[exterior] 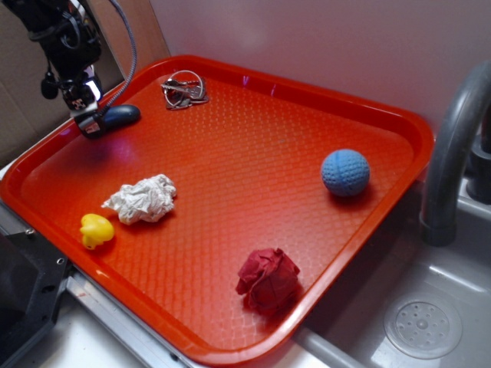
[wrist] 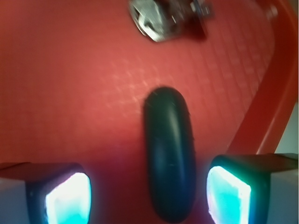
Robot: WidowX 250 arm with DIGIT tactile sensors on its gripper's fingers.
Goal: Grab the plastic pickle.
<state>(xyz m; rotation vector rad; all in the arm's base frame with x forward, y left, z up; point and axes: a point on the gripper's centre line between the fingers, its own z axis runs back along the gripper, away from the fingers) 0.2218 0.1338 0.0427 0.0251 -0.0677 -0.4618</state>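
On the red tray [exterior: 253,161], the one plastic pickle [wrist: 169,154] lies at ten o'clock between the open gripper's [wrist: 148,196] spread fingers, with one metal object [exterior: 182,90], one blue ball [exterior: 345,172], one yellow duck [exterior: 96,230] and two paper wads, white [exterior: 143,198] and red [exterior: 268,279].

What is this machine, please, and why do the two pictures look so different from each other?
It is a robot arm with a two-fingered hand. One picture comes from a camera beside the red tray; the other from a camera on the arm's wrist, looking down between the fingers. The dark plastic pickle lies between them; the hand is open, not holding it. Also on the tray: a metal object, white crumpled paper, a yellow duck, a blue ball and a crumpled red piece.
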